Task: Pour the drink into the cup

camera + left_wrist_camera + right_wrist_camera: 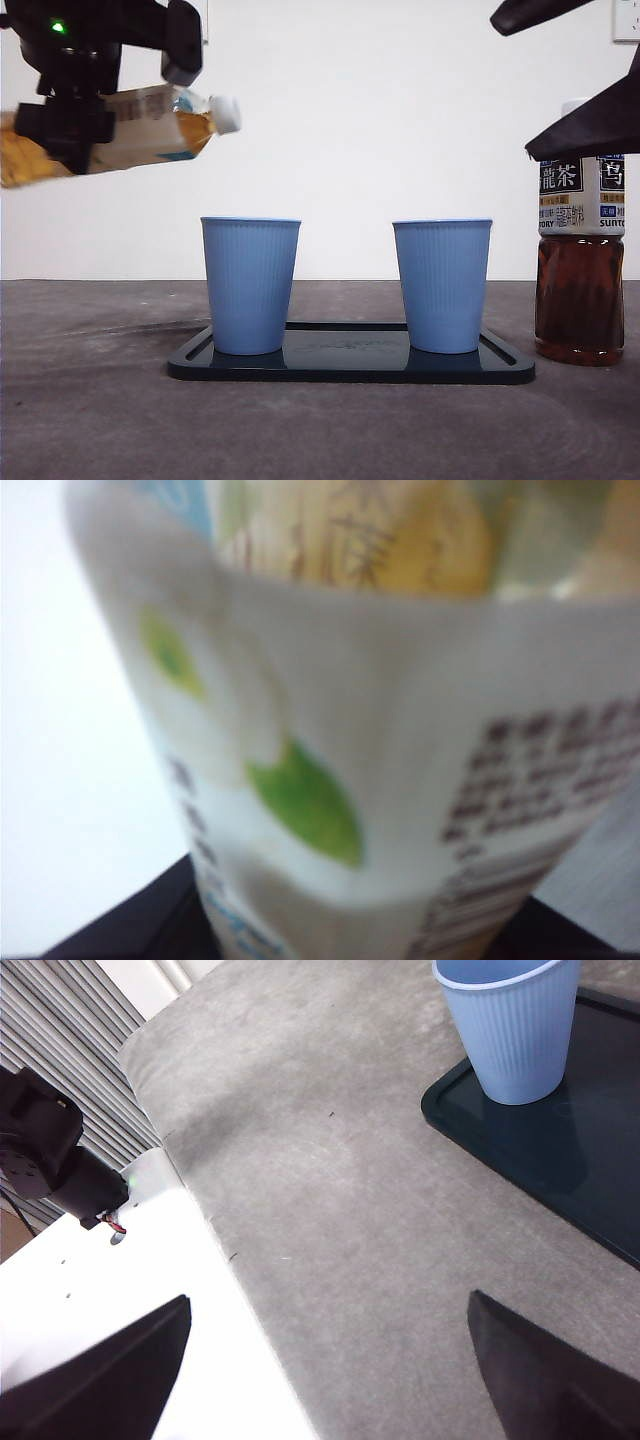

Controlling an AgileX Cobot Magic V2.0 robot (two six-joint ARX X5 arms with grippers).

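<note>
One end effector, the left end effector point(70, 125), is pinching the bottle point(150, 125) mid-body, holding it nearly horizontal above and beside the left cup point(250, 285). Being thin, partly filled plastic, the bottle is likely flexing, so gripping at the label is advisable; the right end effector point(330, 1360) is waiting, spread.

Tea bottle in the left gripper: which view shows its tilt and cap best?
Front view. The tea bottle lies nearly level in the left gripper, white cap on, aimed toward the left cup. The left wrist view gives only a blurred label close-up; the right wrist view misses the bottle entirely.
</note>
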